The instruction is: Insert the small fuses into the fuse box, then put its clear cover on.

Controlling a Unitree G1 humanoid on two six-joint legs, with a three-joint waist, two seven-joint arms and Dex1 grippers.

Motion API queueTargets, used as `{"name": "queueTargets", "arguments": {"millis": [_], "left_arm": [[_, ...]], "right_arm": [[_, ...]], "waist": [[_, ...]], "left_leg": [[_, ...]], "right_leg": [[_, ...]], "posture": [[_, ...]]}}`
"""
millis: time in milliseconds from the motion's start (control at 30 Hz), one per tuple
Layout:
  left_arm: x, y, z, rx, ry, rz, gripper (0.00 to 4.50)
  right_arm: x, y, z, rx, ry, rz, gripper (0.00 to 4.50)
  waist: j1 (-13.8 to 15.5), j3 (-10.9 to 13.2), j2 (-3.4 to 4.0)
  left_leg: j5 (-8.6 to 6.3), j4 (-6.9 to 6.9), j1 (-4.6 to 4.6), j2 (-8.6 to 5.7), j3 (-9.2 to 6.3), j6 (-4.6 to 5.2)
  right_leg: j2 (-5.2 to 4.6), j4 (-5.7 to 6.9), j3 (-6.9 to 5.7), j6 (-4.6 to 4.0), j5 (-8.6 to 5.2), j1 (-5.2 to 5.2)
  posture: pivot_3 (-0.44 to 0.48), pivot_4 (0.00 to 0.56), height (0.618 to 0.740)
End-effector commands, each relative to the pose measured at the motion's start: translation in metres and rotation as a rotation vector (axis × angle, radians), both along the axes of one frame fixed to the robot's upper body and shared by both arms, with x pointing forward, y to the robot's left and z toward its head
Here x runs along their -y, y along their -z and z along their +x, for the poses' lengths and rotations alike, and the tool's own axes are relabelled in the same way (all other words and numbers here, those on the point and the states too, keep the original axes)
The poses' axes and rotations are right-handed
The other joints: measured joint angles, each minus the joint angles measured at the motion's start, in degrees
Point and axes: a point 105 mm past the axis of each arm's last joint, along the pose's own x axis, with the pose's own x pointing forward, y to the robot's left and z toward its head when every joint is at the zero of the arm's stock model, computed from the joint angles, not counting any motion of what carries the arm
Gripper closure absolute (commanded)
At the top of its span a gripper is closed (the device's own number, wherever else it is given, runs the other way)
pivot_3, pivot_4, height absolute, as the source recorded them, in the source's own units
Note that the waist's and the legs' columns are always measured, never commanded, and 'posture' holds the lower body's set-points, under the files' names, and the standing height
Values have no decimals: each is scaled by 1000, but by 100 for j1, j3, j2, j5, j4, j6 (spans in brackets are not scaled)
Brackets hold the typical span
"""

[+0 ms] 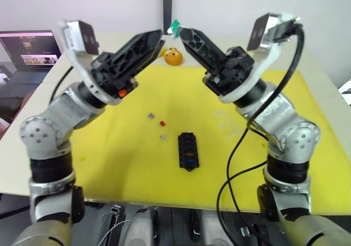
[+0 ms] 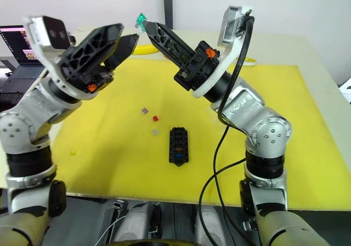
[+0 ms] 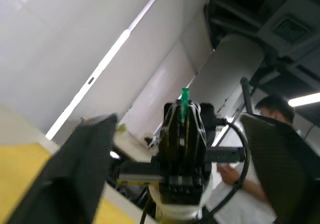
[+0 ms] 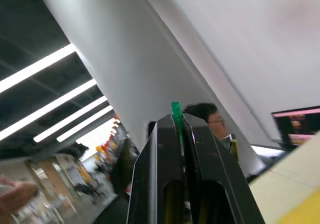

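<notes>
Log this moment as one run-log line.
right gripper: shut on small green blade fuse, raised | left gripper: open, raised | black slotted fuse box: on yellow mat

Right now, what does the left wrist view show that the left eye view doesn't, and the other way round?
Left wrist view: a person behind the right gripper.

Left eye view: the fuse box on the yellow mat, three loose fuses beside it, and a laptop.

Both: the green fuse pinched in the right gripper, facing the open left gripper.
</notes>
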Motion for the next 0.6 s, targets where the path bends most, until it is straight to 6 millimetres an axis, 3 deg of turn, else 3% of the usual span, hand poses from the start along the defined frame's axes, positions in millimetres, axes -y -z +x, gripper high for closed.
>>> {"name": "queueTargets", "arguments": {"millis": [33, 167, 300, 600], "left_arm": [[-9, 2, -15, 72, 28, 125, 50], [-21, 38, -23, 107, 40, 481, 50], [-32, 76, -34, 265, 117, 798, 50], [-37, 104, -44, 434, 176, 884, 50]], "right_arm": [[5, 3, -7, 124, -5, -153, 4500], [15, 30, -7, 237, -50, -430, 4500], [23, 63, -8, 373, -130, -675, 4500], [34, 124, -16, 494, -250, -830, 4500]], "waist": [[-9, 0, 1], [-21, 4, 6], [-53, 8, 13], [-60, 9, 13]], "left_leg": [[0, 0, 0, -1, 1, 0], [-1, -3, 0, -10, 8, 1], [-1, -9, -2, -7, 14, 1], [-8, -11, -15, 5, 20, 11]], "right_leg": [[0, 0, 0, -1, 0, -1], [6, -5, 0, -20, -12, -4], [8, -18, 0, -26, -15, -9], [2, -55, 1, -24, -13, -10]], "posture": [[0, 150, 737], [0, 150, 737], [0, 150, 737], [0, 150, 737]]}}
